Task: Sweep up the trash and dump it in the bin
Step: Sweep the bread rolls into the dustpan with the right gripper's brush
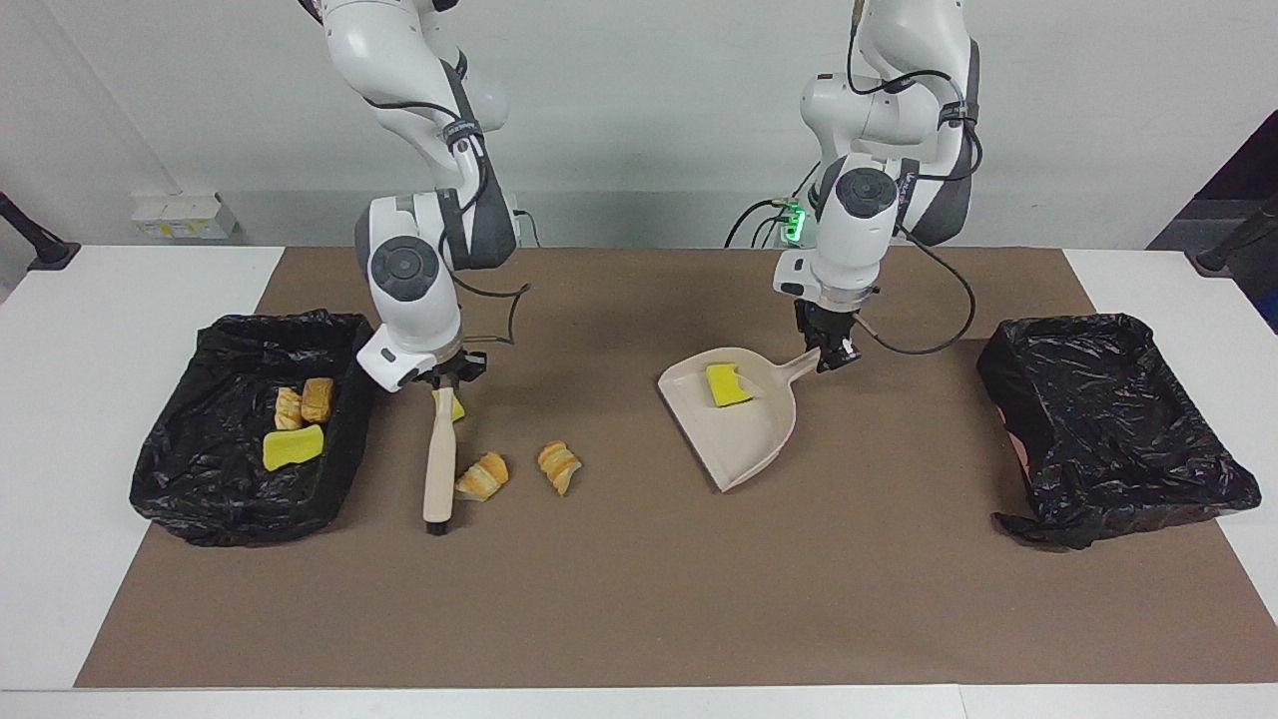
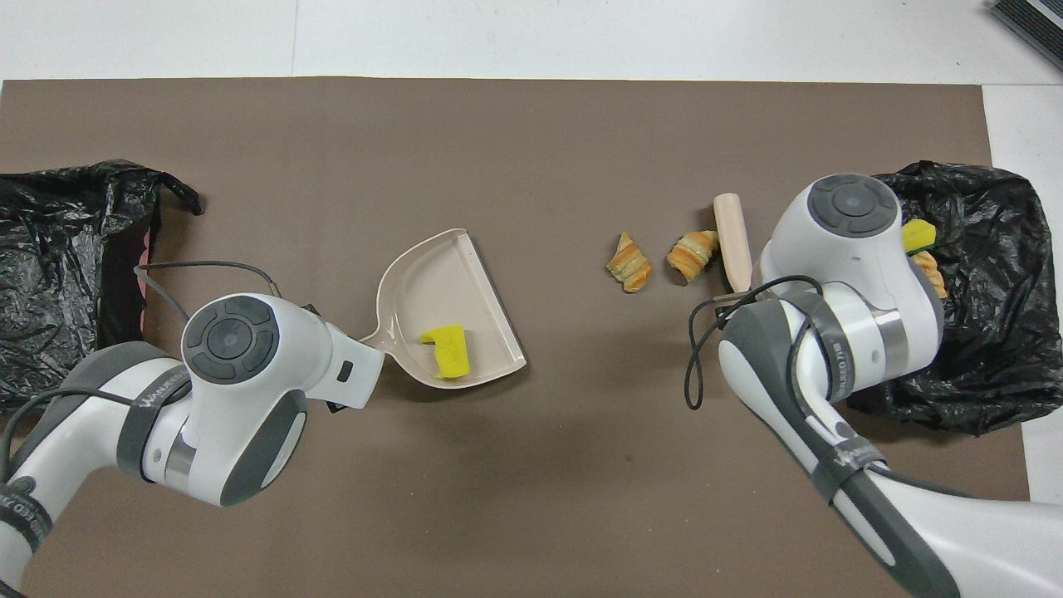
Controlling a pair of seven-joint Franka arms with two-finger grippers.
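Observation:
My right gripper (image 1: 440, 383) is shut on the top of the beige brush (image 1: 436, 459), whose bristles rest on the mat. A croissant-like trash piece (image 1: 482, 476) lies against the brush on the dustpan's side, and a second piece (image 1: 559, 466) lies a little farther along. A yellow sponge chunk (image 1: 455, 405) is half hidden by the brush handle. My left gripper (image 1: 831, 357) is shut on the handle of the beige dustpan (image 1: 747, 439), which holds a yellow sponge chunk (image 1: 726, 384). The bin (image 1: 200, 514) at the right arm's end holds two bread pieces and a sponge.
A second black-lined bin (image 1: 1108, 429) stands at the left arm's end of the table. Brown mat (image 1: 639, 599) covers the table's middle. From overhead, the brush (image 2: 733, 241) and both croissant pieces (image 2: 629, 262) lie between the dustpan (image 2: 440, 278) and the filled bin (image 2: 988, 332).

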